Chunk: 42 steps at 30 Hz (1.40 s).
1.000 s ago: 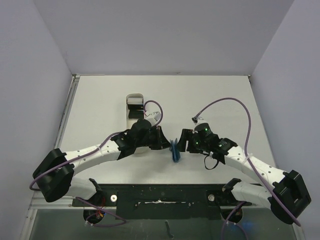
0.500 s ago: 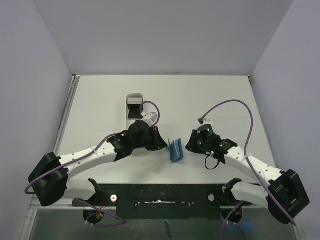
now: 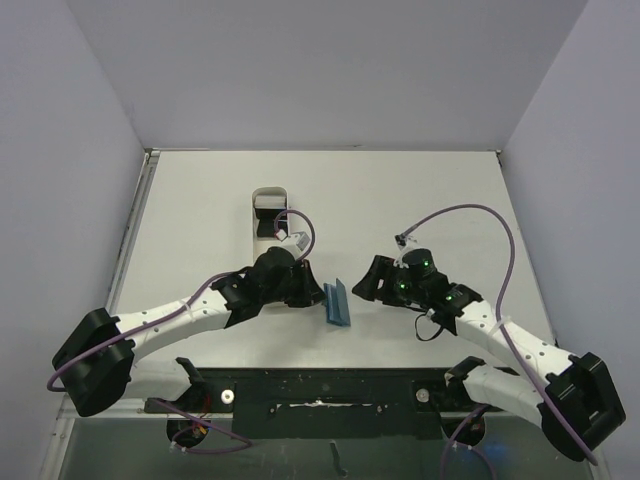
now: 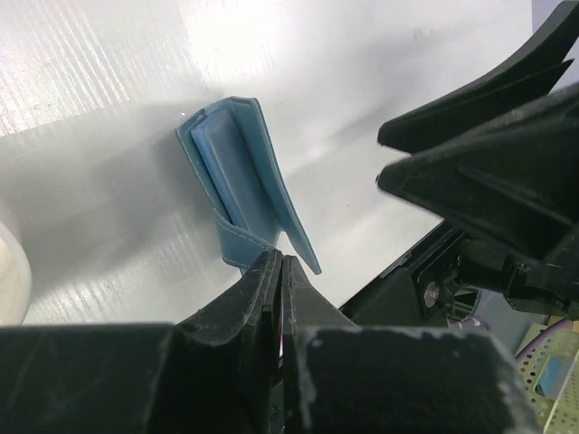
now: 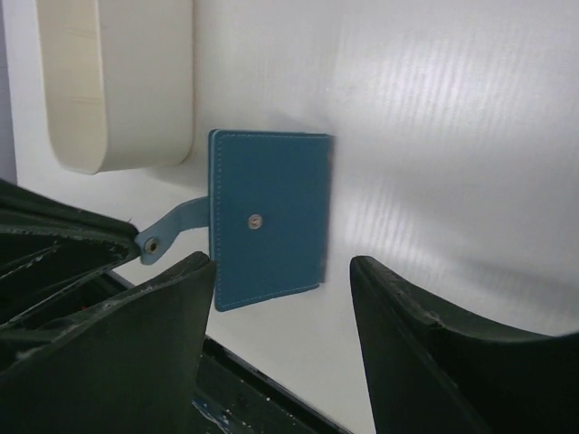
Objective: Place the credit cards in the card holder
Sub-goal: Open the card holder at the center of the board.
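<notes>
The card holder (image 3: 338,302) hangs in the air above the white table (image 3: 420,190), near the front and between the two arms. It is a little open, like a book held upright. From the left wrist camera I can see into the gap between its two panels, where a paler blue pocket lines the inside. The left gripper (image 4: 279,264) has its two fingers pressed tight together, and their tips meet the holder's lower corner. The closure tab (image 5: 176,226) reaches out toward those tips. Its end is pinched between them. The right gripper (image 5: 280,271) sits just on the other side with its fingers spread wide and nothing between them. It faces the outer panel with the pale snap dot (image 5: 256,221) and does not touch it. Behind the left arm lies a long white tray (image 3: 254,215), and a dark flat shape (image 3: 267,204) sits inside it, too small for me to name.
</notes>
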Motion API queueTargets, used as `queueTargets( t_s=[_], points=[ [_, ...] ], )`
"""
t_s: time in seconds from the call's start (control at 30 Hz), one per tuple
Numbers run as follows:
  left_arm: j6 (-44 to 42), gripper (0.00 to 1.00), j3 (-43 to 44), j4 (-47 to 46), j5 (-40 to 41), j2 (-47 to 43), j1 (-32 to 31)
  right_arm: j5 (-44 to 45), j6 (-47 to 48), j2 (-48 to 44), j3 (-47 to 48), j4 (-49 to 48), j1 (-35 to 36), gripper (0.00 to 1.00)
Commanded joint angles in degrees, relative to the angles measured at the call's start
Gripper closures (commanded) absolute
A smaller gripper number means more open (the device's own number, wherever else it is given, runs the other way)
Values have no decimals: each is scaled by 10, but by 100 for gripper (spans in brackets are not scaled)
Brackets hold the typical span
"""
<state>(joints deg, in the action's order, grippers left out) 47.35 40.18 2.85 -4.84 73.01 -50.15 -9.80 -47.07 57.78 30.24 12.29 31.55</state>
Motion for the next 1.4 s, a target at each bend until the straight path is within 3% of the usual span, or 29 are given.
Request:
queueTargets(
  t_s=[0.0,0.37,0.7,0.73,0.87,1.03,1.2,1.37],
  points=[
    [-6,100,5,-20,6,-15,2,-21,-32,20,13,-72,47,36],
    [7,100,13,-50,-5,-38,2,25,-25,97,60,-38,83,35],
    [11,100,12,-60,-10,-24,1,50,-22,130,61,-31,82,43],
    [11,100,12,-61,-11,-24,2,49,-21,132,61,-34,82,45],
    [3,100,24,-31,6,-18,2,85,-24,120,56,-15,81,73],
    [-26,100,56,64,69,-12,2,124,-5,67,31,17,67,93],
    [-18,87,48,48,50,-7,1,98,14,30,-11,6,40,100],
    [3,64,25,-35,-11,20,1,92,13,1,-34,11,22,100]
  ],
)
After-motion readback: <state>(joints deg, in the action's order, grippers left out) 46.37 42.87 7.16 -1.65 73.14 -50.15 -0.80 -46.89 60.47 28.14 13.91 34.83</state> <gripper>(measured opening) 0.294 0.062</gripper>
